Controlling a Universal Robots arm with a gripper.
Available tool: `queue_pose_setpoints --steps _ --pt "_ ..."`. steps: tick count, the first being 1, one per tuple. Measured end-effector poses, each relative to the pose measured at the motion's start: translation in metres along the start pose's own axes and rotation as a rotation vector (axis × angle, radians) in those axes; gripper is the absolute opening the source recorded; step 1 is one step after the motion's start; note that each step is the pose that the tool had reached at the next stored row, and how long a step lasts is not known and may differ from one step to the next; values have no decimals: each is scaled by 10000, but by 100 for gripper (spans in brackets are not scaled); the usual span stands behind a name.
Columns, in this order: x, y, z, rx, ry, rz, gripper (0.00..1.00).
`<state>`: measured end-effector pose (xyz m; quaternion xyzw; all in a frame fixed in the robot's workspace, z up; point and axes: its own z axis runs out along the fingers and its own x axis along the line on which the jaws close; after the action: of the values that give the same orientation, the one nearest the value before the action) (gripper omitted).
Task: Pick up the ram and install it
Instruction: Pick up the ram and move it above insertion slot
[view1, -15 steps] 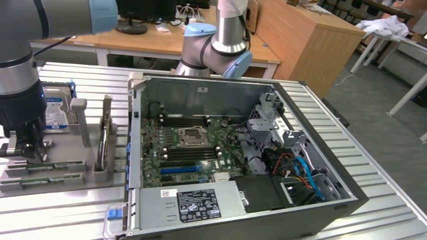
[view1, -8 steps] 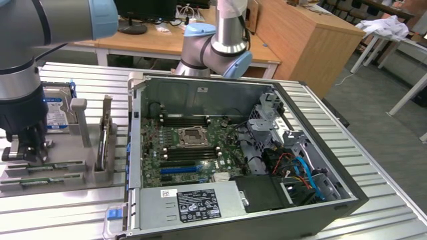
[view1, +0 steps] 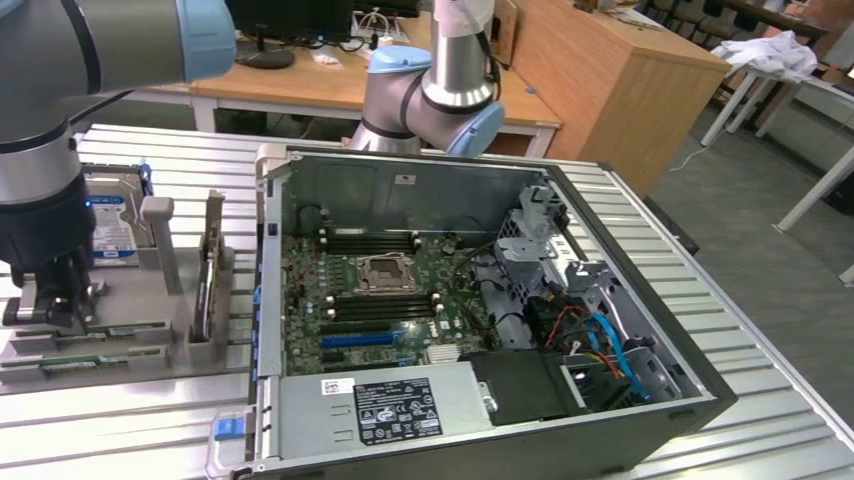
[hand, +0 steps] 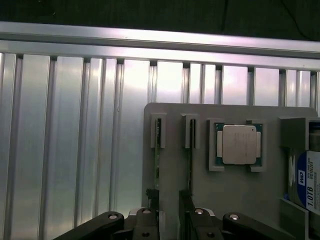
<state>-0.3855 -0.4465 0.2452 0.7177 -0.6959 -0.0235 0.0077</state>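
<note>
The claw (hand: 170, 220) hangs spread, pinching nothing, over the grey holder (hand: 235, 195) on the desk (hand: 70, 130). Just below it the ram (hand: 157, 150) stands on edge in its slot, long axis level, crosswise to the claw's closing line.

A ribbed aluminium bench (view1: 134, 425) carries two things directly: a grey holder plate (hand: 235, 195) toward the exterior view's left, and an open computer case (view1: 654, 440) just beside it, toward the exterior view's right.
</note>
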Motion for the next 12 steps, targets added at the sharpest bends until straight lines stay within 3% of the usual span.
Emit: queue_pose_setpoints --steps 5,12 --pt "59 11 0 0 -1 0 30" --pt "62 10 23 1 -1 0 30"
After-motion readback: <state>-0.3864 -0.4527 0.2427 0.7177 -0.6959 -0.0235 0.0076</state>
